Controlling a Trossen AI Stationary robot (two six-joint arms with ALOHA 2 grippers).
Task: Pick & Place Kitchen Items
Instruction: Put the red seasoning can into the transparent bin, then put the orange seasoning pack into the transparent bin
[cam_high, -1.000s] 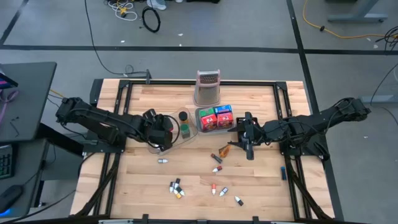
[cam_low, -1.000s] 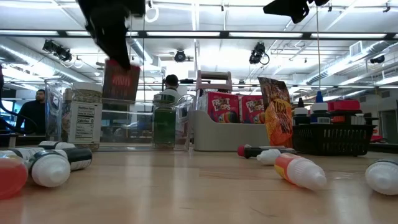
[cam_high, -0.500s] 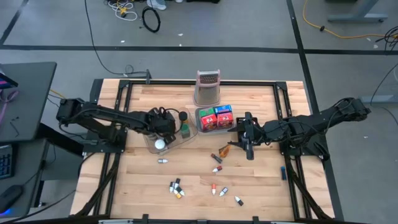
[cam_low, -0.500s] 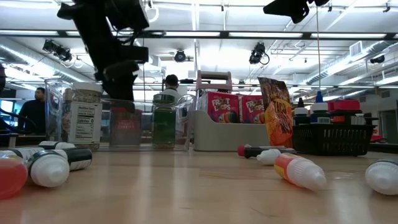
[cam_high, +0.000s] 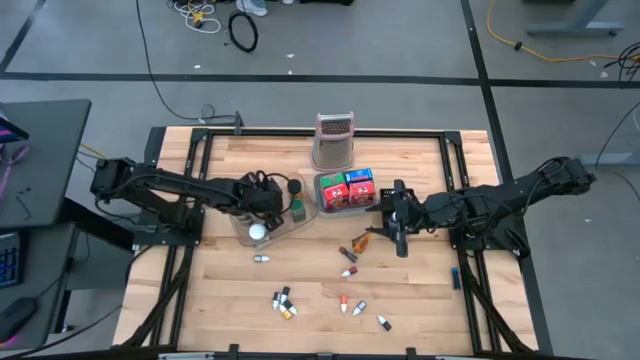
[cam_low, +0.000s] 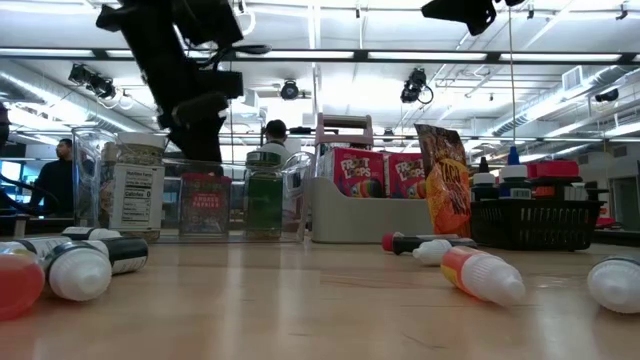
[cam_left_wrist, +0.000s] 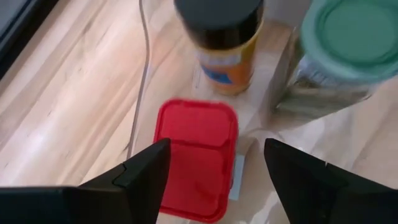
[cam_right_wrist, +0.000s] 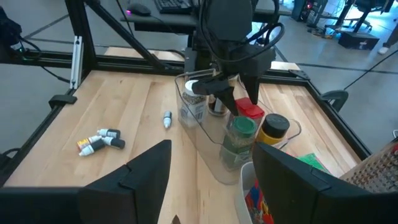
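The left gripper (cam_left_wrist: 214, 171) hangs open just above a red-lidded rectangular spice tin (cam_left_wrist: 194, 155) standing in the clear plastic tray (cam_high: 243, 232). The right gripper (cam_right_wrist: 211, 168) waits beside the grey bin (cam_high: 322, 205), fingers spread and empty.

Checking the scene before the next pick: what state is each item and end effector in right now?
Left end effector: open, above the red-lidded jar.
Red-lidded jar: upright in the clear tray, lid on, released.
Green-lidded jar: upright, lid on.
Right end effector: open, empty.
Small tubes: lying loose on the table.
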